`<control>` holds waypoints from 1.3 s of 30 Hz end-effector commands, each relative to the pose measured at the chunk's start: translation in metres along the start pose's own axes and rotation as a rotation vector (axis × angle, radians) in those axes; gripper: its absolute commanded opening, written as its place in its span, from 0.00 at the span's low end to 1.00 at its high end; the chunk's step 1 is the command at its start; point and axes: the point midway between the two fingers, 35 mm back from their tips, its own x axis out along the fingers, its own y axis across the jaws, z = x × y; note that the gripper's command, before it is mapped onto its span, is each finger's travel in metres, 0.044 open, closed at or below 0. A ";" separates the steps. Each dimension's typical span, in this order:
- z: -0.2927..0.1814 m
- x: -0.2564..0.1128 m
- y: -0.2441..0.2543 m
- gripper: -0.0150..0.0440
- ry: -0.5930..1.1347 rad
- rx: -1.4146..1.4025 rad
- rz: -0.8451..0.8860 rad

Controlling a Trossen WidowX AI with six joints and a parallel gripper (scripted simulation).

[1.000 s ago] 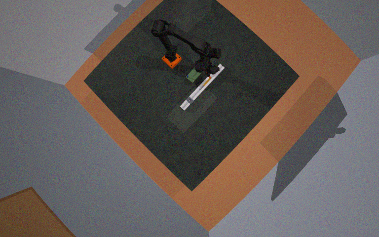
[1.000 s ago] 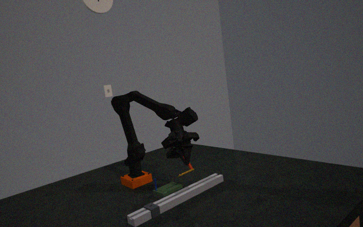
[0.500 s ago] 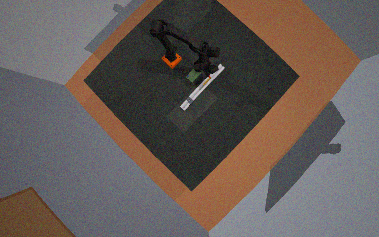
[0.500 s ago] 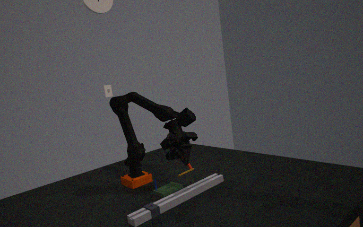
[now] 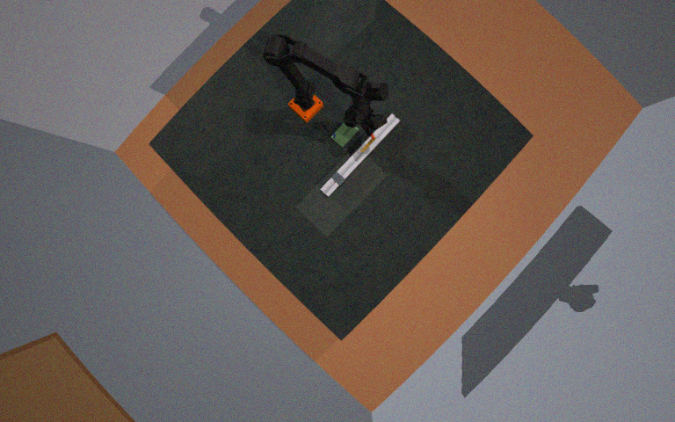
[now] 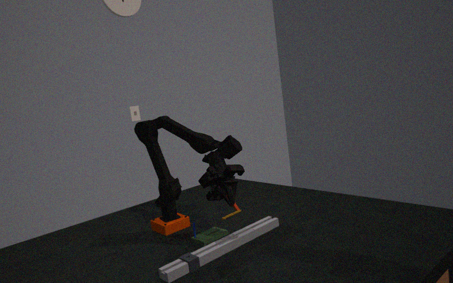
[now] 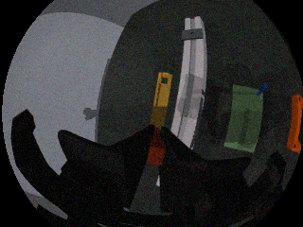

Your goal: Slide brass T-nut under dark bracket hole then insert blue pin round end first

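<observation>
My gripper (image 6: 233,204) (image 7: 157,130) is shut on the orange handle (image 6: 236,206) (image 7: 156,152) of the brass T-nut (image 5: 366,146) (image 6: 231,214) (image 7: 164,90). The nut hangs tilted in the air above the aluminum rail (image 5: 352,166) (image 6: 222,249) (image 7: 198,66), clear of its slot. The dark bracket (image 5: 337,178) (image 6: 190,261) (image 7: 192,34) sits across the rail near one end; its hole shows as a small spot. The blue pin (image 6: 194,229) (image 7: 262,89) stands at one edge of the green tray (image 5: 344,134) (image 6: 209,235) (image 7: 244,118), beside the rail.
The orange arm base (image 5: 305,108) (image 6: 170,224) (image 7: 295,124) stands behind the tray, on the side away from the rail. The rail lies on a dark table top, with the orange-brown floor showing around it.
</observation>
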 end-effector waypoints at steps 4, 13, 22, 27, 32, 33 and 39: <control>0.002 -0.002 -0.001 0.00 -0.003 0.017 0.028; -0.001 0.005 -0.006 0.00 -0.006 0.018 0.030; -0.004 0.017 -0.015 0.00 -0.012 0.018 0.030; -0.006 0.023 -0.020 0.00 -0.015 0.018 0.030; -0.007 0.028 -0.026 0.00 -0.018 0.018 0.030; -0.008 0.029 -0.027 0.00 -0.018 0.018 0.030; -0.009 0.035 -0.033 0.00 -0.021 0.018 0.030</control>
